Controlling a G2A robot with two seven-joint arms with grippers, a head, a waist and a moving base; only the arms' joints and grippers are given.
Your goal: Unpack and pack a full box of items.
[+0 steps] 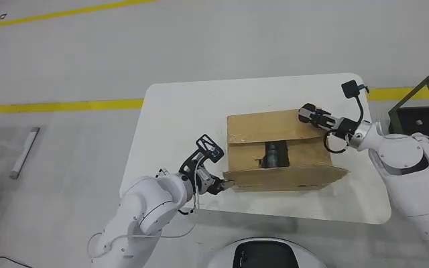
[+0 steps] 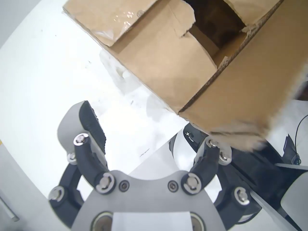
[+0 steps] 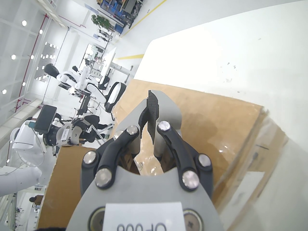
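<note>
Cardboard box [image 1: 244,157] sits on the white tabletop [image 1: 174,120], its top flaps partly folded in so that just a small gap shows the inside; a dark rounded item [image 1: 273,155] lies in there, too shadowed to identify. Left end effector [image 1: 216,182] is at the box's near corner on the robot's left, released, fingers spread wide; one ribbed pad [image 2: 92,121] is plain in the left wrist view, while the other finger is mostly covered by the blurred corner of the near flap [image 1: 288,179], so contact there cannot be judged. Right end effector [image 3: 149,111] hovers over the far flap [image 1: 265,126], clenched, pads pressed together, nothing discernible between them; whether it touches the cardboard is unclear
</note>
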